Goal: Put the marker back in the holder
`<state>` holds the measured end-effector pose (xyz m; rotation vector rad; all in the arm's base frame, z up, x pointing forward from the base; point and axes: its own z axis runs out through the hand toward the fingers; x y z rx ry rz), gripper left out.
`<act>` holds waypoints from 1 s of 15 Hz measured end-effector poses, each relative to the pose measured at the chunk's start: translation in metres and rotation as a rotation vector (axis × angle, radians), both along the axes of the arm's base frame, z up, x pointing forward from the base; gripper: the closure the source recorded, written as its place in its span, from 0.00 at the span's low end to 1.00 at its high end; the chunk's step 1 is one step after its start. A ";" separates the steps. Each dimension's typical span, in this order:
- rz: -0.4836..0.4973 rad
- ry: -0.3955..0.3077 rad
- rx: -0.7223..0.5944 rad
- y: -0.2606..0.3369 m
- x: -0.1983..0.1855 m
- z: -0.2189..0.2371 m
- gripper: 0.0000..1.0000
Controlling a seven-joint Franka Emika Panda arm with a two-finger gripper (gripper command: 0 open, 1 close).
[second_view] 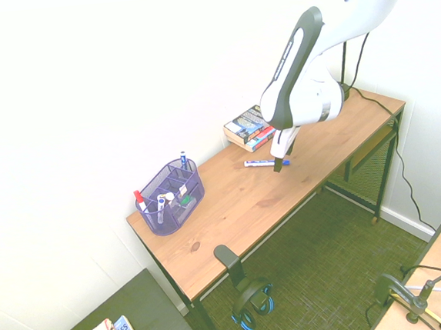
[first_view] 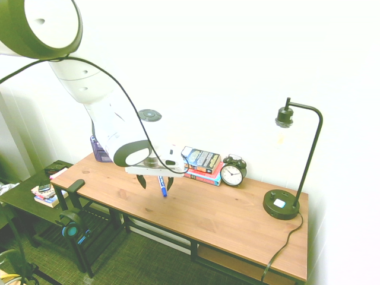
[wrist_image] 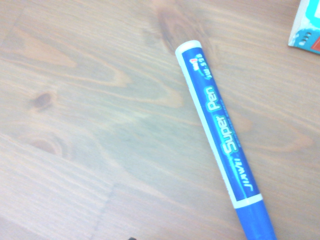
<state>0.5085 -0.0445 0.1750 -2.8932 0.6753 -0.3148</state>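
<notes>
- Over the middle stretch of the tabletop [first_view: 219, 214], the gripper [first_view: 155, 183] stood with its fingers [first_view: 141, 181] spread wide; nothing was pinched.
- The marker [second_view: 257, 162] lay flat on the wood, nearer the back edge than the front, just in front of the books [first_view: 202, 159]; its long axis ran aslant, one end toward the back edge, the blue cap end toward the front edge and the lamp [first_view: 282, 205] end.
- Key relation: in the first exterior view the marker showed between the two fingers, its axis running across the line from one to the other; judged fit for a pinch over the barrel with little or no turn of the wrist; height of the fingertips over the wood could not be read exactly.
- The holder [second_view: 162, 225] stood at the back corner, the end away from the lamp; a red-capped pen [second_view: 138, 197] stood in it.
- Step in hand, as judged: lining up for the grasp; next call, lower straight and close; risk, a pinch off-centre could swing the marker or roll it.
</notes>
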 end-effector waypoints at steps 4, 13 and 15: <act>0.000 -0.001 -0.005 -0.001 0.001 -0.013 1.00; -0.021 0.014 -0.011 -0.013 0.009 -0.021 1.00; -0.027 0.014 -0.011 -0.012 0.011 -0.020 1.00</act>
